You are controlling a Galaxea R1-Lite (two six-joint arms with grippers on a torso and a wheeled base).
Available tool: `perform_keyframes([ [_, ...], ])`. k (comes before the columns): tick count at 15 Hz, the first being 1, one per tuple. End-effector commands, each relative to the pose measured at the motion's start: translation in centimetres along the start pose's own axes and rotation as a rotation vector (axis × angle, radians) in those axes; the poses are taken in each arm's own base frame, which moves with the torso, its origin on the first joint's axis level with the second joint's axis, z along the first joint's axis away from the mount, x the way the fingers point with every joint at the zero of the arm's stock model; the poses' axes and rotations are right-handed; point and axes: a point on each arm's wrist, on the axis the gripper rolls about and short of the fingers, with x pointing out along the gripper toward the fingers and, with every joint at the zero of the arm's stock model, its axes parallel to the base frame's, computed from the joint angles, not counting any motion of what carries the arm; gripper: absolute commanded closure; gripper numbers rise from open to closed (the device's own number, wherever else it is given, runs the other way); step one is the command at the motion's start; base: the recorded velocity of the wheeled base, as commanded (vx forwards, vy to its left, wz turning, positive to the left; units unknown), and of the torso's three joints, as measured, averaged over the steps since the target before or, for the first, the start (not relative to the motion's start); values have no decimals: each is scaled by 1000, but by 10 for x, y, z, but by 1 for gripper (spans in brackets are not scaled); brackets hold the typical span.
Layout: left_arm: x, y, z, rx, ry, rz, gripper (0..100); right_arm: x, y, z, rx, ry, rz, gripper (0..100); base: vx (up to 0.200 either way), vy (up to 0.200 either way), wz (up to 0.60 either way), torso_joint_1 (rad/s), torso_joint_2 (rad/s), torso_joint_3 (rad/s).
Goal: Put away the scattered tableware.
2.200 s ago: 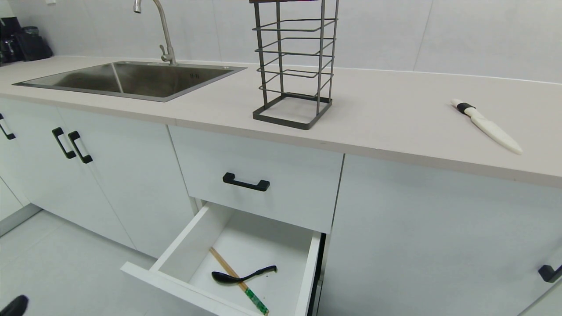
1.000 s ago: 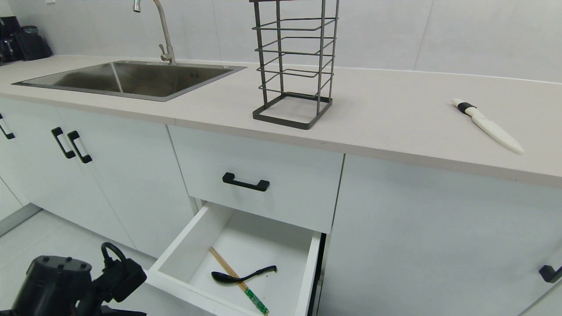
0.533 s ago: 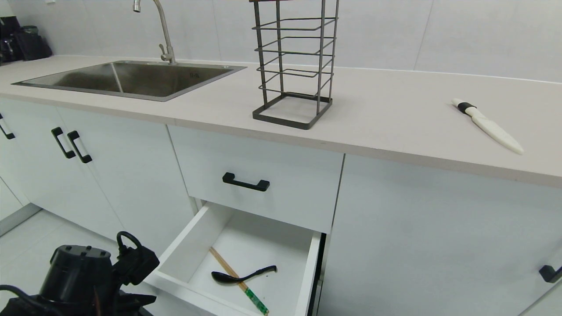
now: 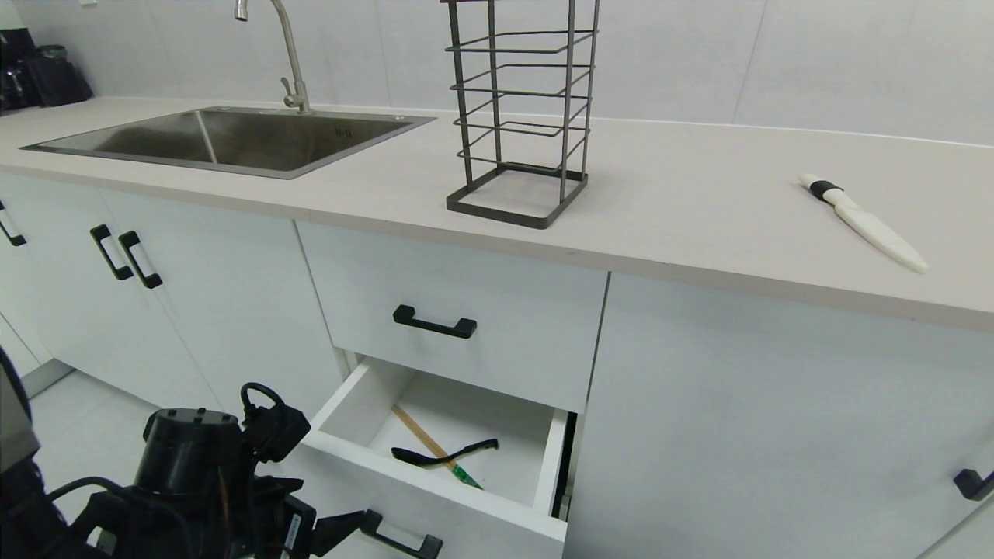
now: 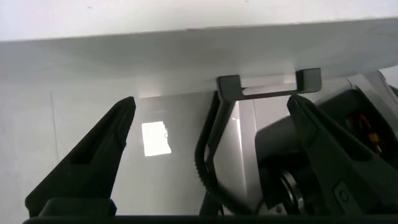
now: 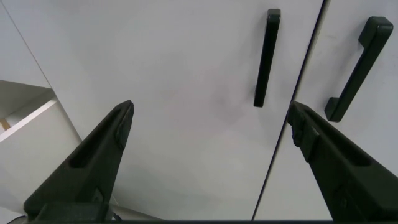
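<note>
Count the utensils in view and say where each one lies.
3. A white knife lies on the countertop, to the right. A black spoon and wooden chopsticks lie crossed in the open lower drawer; its front may hide more.

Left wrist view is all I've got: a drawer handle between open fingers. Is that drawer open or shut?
Observer: Partly open. It's the lower drawer, under a shut upper drawer.
Operator: Anything in it?
Observer: A black spoon lying across chopsticks.
Operator: Any tableware out on the counter?
Observer: A white knife lies on the countertop, to the right of the wire rack.
</note>
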Motion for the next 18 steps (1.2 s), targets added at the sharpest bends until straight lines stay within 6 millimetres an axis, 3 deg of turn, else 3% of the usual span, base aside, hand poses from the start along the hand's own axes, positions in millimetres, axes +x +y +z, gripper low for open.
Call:
perform_keyframes([
  [1,8,8,8,-12,-20,19,0,0,0,0,0,1,0,0,0,0,0,0,0,0],
  [5,28,18,39,5,-152,32,0,0,0,0,0,1,0,0,0,0,0,0,0,0],
  [10,48,24,54,15,-187,32,0,0,0,0,0,1,0,0,0,0,0,0,0,0],
  [14,52,26,59,19,-206,35,0,0,0,0,0,1,0,0,0,0,0,0,0,0],
  [15,49,25,56,20,-202,33,0,0,0,0,0,1,0,0,0,0,0,0,0,0],
  [17,5,8,38,47,-252,23,0,0,0,0,0,1,0,0,0,0,0,0,0,0],
  [18,-21,2,38,70,-342,25,0,0,0,0,0,1,0,0,0,0,0,0,0,0],
])
